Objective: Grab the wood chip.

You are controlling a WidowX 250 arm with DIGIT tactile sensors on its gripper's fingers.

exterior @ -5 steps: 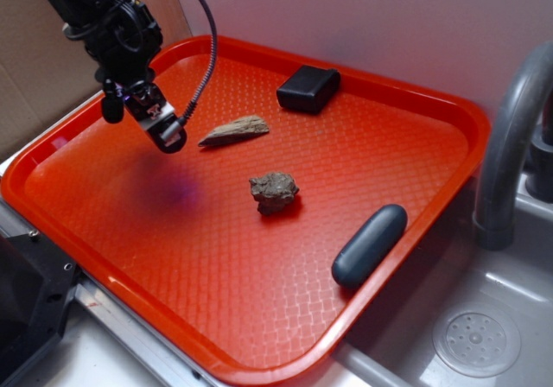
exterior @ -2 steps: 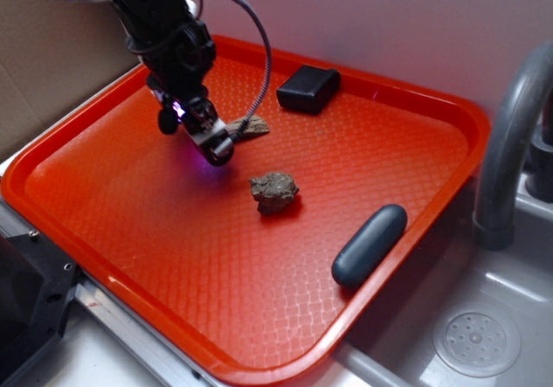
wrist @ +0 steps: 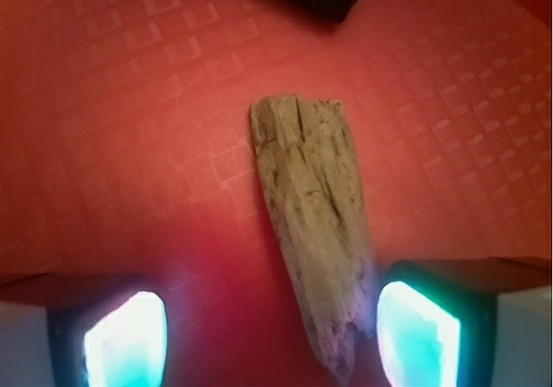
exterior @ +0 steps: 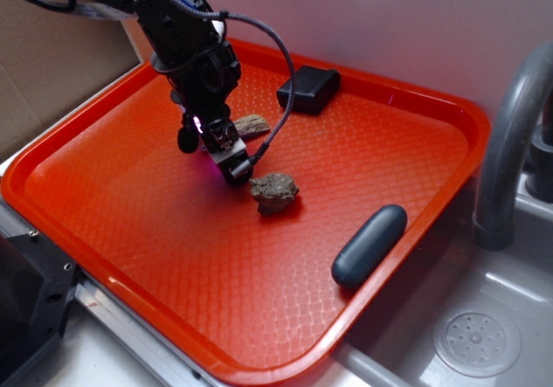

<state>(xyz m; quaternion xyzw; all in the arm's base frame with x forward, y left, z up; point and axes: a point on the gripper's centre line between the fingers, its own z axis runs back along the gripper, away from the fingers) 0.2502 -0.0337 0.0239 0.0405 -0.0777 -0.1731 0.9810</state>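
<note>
The wood chip is a tan, grainy sliver lying flat on the red tray, its pointed end toward the bottom of the wrist view. My gripper is open, and the chip's tapered end sits between the fingertips, close to the right one. From the exterior view the gripper hangs low over the tray and covers most of the wood chip, of which only the blunt end shows.
A lumpy grey-brown rock lies just right of the gripper. A black box sits at the back of the tray, a dark oblong object near its right rim. A sink and faucet stand to the right.
The arm has swung right and down from the tray's left side, ending over the wood chip with its fingers straddling the pointed end. The chip and rock have not moved.
</note>
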